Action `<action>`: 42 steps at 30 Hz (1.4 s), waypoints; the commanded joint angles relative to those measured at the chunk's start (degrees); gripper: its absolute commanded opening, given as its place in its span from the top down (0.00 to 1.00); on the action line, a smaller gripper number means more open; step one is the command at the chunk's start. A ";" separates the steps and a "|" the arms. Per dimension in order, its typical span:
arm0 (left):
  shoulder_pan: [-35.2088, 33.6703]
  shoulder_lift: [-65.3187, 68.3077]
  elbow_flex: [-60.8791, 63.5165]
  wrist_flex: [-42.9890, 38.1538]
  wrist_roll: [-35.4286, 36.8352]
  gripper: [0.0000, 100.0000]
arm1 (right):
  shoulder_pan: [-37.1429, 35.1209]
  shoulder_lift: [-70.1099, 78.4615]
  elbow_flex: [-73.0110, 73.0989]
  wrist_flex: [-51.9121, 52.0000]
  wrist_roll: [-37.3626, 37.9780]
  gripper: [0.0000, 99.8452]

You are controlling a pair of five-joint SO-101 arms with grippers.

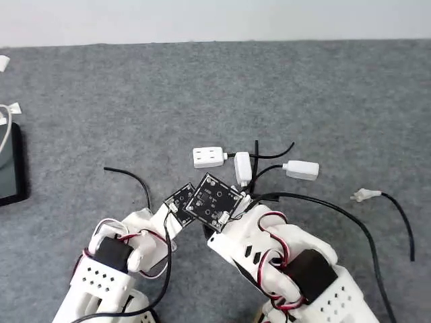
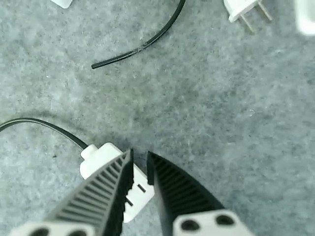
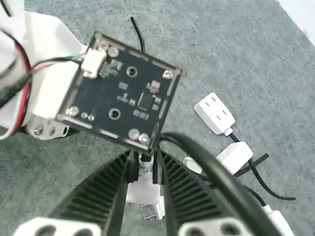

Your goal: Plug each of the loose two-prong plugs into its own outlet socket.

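Observation:
My right gripper (image 3: 144, 164) is shut on a white two-prong plug (image 3: 143, 189), whose prongs point back toward the wrist. It hangs just behind the left arm's camera board (image 3: 123, 93). My left gripper (image 2: 140, 157) hovers over a white outlet socket (image 2: 106, 160) with a black cable, its fingers almost together and nothing between them. Another loose plug (image 2: 242, 10) lies farther off on the carpet. In the high view a white three-slot socket (image 1: 208, 157), two more white blocks (image 1: 242, 168) (image 1: 301, 169) and a loose plug (image 1: 362, 196) lie ahead of the arms.
Black cables (image 1: 337, 212) curl around the sockets and past the right arm. A loose cable end (image 2: 138, 48) lies on the grey carpet (image 1: 101, 101). A dark tablet-like object (image 1: 10, 165) sits at the left edge. The two wrists are close together.

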 commanded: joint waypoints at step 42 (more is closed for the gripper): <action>8.70 14.24 -1.10 -6.95 -0.70 0.99 | -1.36 0.22 -3.60 0.22 -6.95 0.99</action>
